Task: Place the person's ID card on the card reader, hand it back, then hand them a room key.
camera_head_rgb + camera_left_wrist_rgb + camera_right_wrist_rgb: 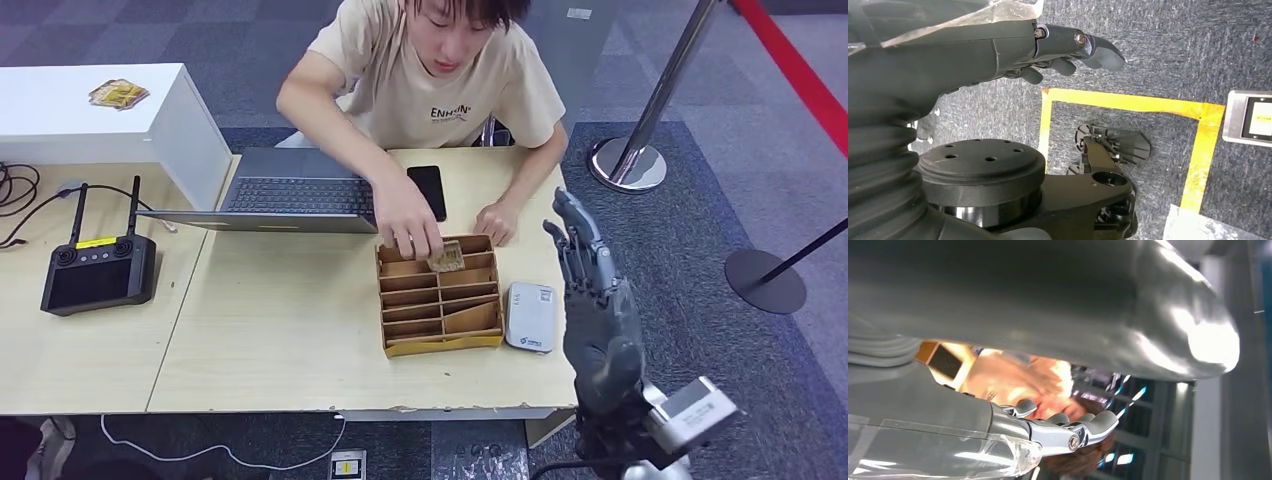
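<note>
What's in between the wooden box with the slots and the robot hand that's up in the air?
The white card reader lies flat on the table between the wooden box and the raised right robot hand, as the head view shows.

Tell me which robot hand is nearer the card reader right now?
Right. The right hand is raised, fingers apart, just beside the card reader at the table's right edge. The left hand hangs low over the carpet floor, away from the table.
</note>
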`<control>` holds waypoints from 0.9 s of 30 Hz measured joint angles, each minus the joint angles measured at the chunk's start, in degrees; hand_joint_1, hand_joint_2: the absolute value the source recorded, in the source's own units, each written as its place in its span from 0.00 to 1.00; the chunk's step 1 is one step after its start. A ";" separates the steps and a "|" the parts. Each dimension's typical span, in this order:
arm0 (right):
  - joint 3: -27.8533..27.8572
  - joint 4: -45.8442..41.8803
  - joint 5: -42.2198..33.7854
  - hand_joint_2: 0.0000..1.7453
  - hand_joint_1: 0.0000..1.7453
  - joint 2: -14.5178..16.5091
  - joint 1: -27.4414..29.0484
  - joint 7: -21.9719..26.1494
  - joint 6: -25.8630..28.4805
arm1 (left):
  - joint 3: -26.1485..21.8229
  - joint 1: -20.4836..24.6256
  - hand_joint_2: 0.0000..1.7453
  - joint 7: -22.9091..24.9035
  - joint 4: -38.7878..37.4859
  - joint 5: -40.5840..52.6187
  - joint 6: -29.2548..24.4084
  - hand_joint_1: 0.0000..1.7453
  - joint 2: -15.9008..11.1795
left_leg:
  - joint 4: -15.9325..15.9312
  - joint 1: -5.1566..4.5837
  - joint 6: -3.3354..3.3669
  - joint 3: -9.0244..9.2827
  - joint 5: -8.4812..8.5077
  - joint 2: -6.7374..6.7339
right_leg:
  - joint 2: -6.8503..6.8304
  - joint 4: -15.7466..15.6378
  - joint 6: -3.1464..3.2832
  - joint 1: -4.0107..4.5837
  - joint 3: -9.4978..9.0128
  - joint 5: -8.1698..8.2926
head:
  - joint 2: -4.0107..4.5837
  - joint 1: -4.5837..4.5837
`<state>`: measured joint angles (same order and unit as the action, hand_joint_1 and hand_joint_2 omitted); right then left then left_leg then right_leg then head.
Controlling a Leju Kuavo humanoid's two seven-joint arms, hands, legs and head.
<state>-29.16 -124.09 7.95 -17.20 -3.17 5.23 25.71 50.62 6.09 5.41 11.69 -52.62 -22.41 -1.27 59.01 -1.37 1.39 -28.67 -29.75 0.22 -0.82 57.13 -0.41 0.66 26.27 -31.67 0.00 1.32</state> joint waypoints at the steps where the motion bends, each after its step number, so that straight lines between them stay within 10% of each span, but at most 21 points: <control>1: 0.00 0.01 1.75 0.00 0.00 -0.13 0.21 -1.00 0.50 | 0.02 0.00 1.00 -0.02 0.00 0.15 -0.03 0.00 0.00 | 0.00 0.00 0.00 0.00 0.00 0.00 | 0.00 0.00 0.00 0.00 0.00 0.00 | 0.00 -0.01; 10: -0.22 0.68 20.90 0.00 0.00 -1.58 1.99 -12.40 2.86 | 0.71 0.03 1.00 -0.07 0.01 2.55 0.29 0.00 0.02 | 0.00 0.00 0.00 -0.01 0.00 0.00 | 0.00 0.00 0.00 0.00 0.00 0.00 | 0.00 0.00; 22: -0.99 2.57 22.29 0.00 0.00 -2.27 2.73 -14.68 4.45 | 2.30 0.05 1.00 -1.71 0.31 3.81 0.35 0.00 0.50 | 0.00 0.00 0.00 0.00 0.00 0.00 | 0.00 -0.01 0.00 0.00 0.00 0.00 | 0.00 -0.01; 26: -1.20 3.26 28.04 1.00 0.00 -2.85 2.83 -17.48 4.83 | 2.95 0.08 1.00 -1.28 0.32 4.00 0.56 0.00 0.64 | 0.00 0.00 0.00 0.00 0.00 0.00 | 0.00 -0.01 0.00 0.00 0.00 0.00 | 0.00 -0.01; 27: -1.26 3.44 29.79 1.00 0.00 -2.99 2.84 -18.30 4.82 | 3.09 0.09 1.00 -1.06 0.33 4.01 0.58 0.00 0.68 | 0.00 0.00 0.00 0.00 0.00 0.00 | 0.00 -0.01 0.00 0.00 0.00 0.00 | 0.00 -0.01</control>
<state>-30.41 -120.66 37.74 -20.19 -0.33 -13.08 30.53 53.71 6.18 4.35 12.02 -48.61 -21.83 -0.59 59.01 -1.37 1.39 -28.67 -29.76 0.22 -0.81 57.12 -0.41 0.65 26.27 -31.67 0.00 1.32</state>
